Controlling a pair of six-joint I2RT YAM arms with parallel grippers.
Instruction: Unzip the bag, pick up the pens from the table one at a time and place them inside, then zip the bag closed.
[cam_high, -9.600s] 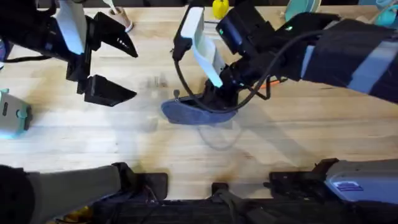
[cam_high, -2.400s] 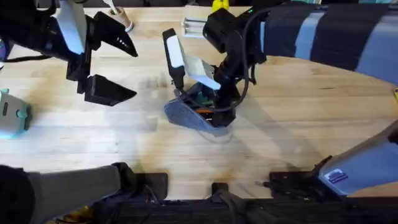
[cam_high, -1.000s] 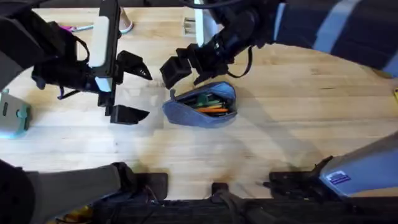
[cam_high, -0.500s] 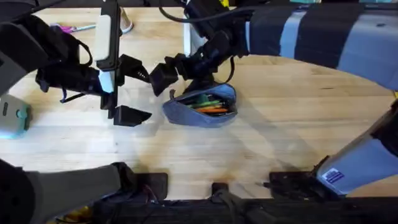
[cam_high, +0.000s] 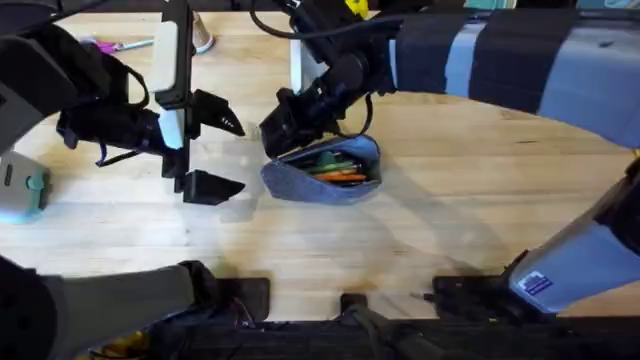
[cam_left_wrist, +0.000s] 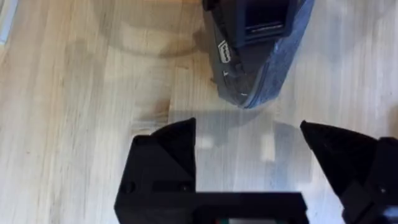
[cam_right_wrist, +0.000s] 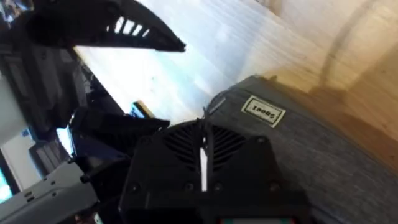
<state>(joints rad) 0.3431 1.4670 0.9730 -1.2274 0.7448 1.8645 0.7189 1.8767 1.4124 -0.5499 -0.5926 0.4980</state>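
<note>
The grey-blue bag (cam_high: 330, 185) lies open mid-table with orange and green pens (cam_high: 335, 172) inside it. My right gripper (cam_high: 283, 124) is down at the bag's left end. In the right wrist view its fingers are pressed together (cam_right_wrist: 204, 163) with a thin metal sliver between them, running from the zipper pull (cam_right_wrist: 208, 113) beside the bag's label (cam_right_wrist: 263, 112). My left gripper (cam_high: 215, 148) hovers open just left of the bag. Its two black fingers (cam_left_wrist: 163, 154) frame the bag's rounded end (cam_left_wrist: 252, 84) from a short way off.
Pink-handled scissors (cam_high: 113, 45) and a small cup-like item (cam_high: 203, 41) lie at the back left. A teal object (cam_high: 22, 184) sits at the left edge. A yellow item (cam_high: 354, 9) is behind the bag. Bare wood lies right of the bag.
The right gripper has moved left onto the bag's left end, its fingers closing. The left gripper has moved down, open beside the bag.
</note>
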